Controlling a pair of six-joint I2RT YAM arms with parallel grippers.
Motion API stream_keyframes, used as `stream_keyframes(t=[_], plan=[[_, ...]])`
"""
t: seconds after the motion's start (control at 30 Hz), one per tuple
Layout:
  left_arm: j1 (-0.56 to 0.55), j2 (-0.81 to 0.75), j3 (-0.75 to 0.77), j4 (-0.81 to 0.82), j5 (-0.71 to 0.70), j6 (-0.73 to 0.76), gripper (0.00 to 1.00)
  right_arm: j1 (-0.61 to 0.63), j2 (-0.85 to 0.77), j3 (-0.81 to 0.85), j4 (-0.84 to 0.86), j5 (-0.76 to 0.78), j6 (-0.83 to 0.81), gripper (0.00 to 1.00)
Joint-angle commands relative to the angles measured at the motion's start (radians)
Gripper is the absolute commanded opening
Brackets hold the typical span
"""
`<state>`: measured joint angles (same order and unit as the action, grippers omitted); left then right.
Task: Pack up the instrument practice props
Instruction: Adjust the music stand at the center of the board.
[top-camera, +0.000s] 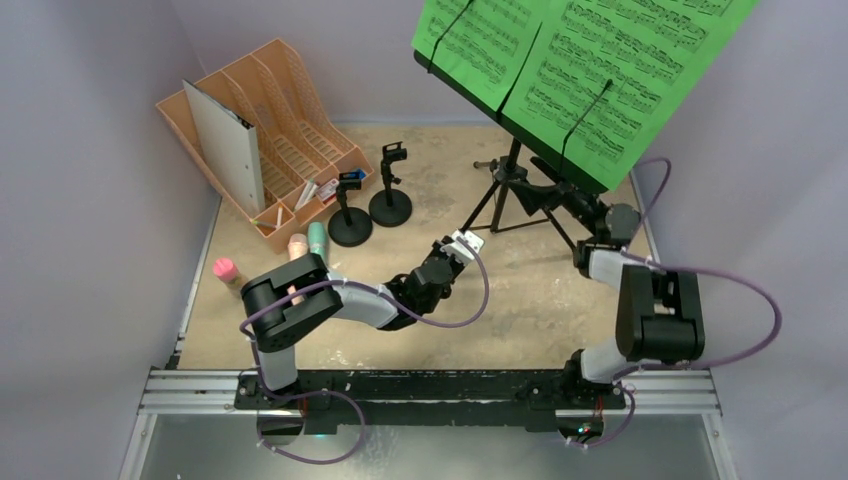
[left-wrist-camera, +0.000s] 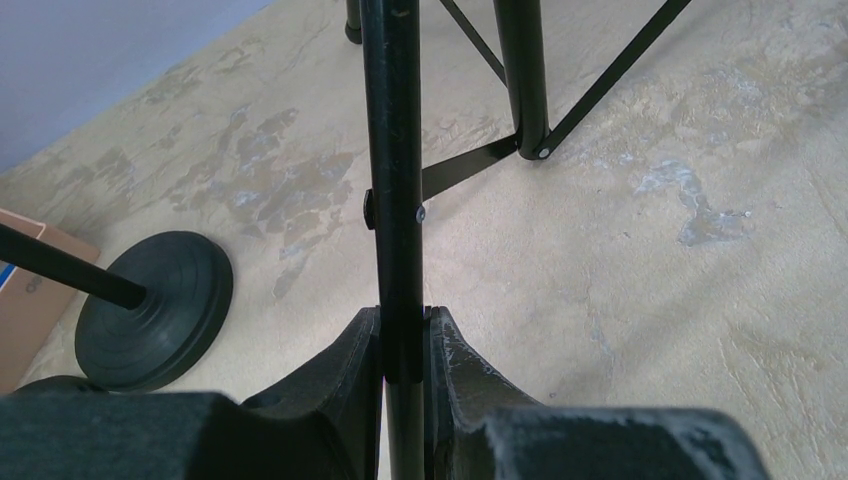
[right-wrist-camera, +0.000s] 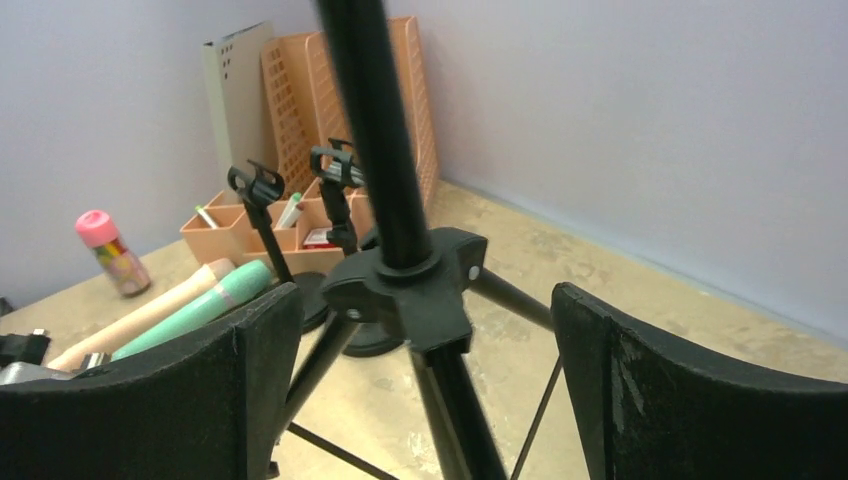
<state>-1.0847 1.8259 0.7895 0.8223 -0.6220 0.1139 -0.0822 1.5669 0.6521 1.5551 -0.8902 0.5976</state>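
Closest to my left wrist lens, the left gripper (left-wrist-camera: 403, 335) is pinched tight on one thin black leg (left-wrist-camera: 392, 150) of the black tripod stand (top-camera: 512, 190). Both pads press the tube and I see no gap. On my right wrist feed, the right gripper (right-wrist-camera: 428, 300) is spread wide. Its fingers stand either side of the tripod's black plastic hub (right-wrist-camera: 410, 285) without touching it, so it holds nothing.

From above, I see the tripod standing on the far right of the mottled beige table (top-camera: 540, 300). Its black music desk (top-camera: 458, 88) is tilted and carries the bright green sheet-music pages (top-camera: 610, 70).

One short black round-based clip pole (top-camera: 350, 215) and its twin (top-camera: 390, 195) stand upright side by side, just in front of the orange slotted file rack (top-camera: 300, 120), which holds a grey binder (top-camera: 225, 130). To the left of the poles, the teal toy microphone (top-camera: 317, 238) and the pink toy microphone (top-camera: 298, 245) lie together on the table, partly hidden behind my left arm.
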Motion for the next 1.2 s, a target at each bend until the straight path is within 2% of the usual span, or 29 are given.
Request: stream_keyframes(t=[0.0,0.1,0.23,0.3,0.47,0.6,0.8,0.97,1.17], plan=[[-0.004,-0.045,0.035,-0.006,-0.026,-0.032,0.00,-0.003,-0.201,-0.108,-0.017,0.178,-0.180,0.95],[-0.001,-0.051,0.035,-0.013,-0.018,-0.049,0.00,-0.002,-0.346,-0.186,-0.210,0.368,-0.245,0.94],[0.001,-0.054,0.037,-0.025,-0.001,-0.074,0.00,-0.002,-0.511,-0.283,-0.416,0.573,-0.182,0.89],[0.002,-0.055,0.038,-0.031,0.003,-0.079,0.00,-0.002,-0.582,-0.297,-0.602,0.650,-0.152,0.86],[0.002,-0.065,0.036,-0.037,0.007,-0.080,0.00,-0.002,-0.714,-0.280,-0.962,0.749,-0.091,0.81],[0.002,-0.068,0.033,-0.035,0.012,-0.080,0.02,-0.002,-0.776,-0.290,-1.126,0.778,-0.045,0.79],[0.002,-0.074,0.035,-0.042,0.021,-0.085,0.03,-0.002,-0.767,-0.332,-1.166,0.717,0.032,0.66],[0.001,-0.079,0.030,-0.042,0.019,-0.087,0.03,0.005,-0.730,-0.418,-1.038,0.672,0.140,0.59],[0.001,-0.090,0.017,-0.041,0.031,-0.087,0.02,0.010,-0.627,-0.439,-0.867,0.689,0.146,0.55]])
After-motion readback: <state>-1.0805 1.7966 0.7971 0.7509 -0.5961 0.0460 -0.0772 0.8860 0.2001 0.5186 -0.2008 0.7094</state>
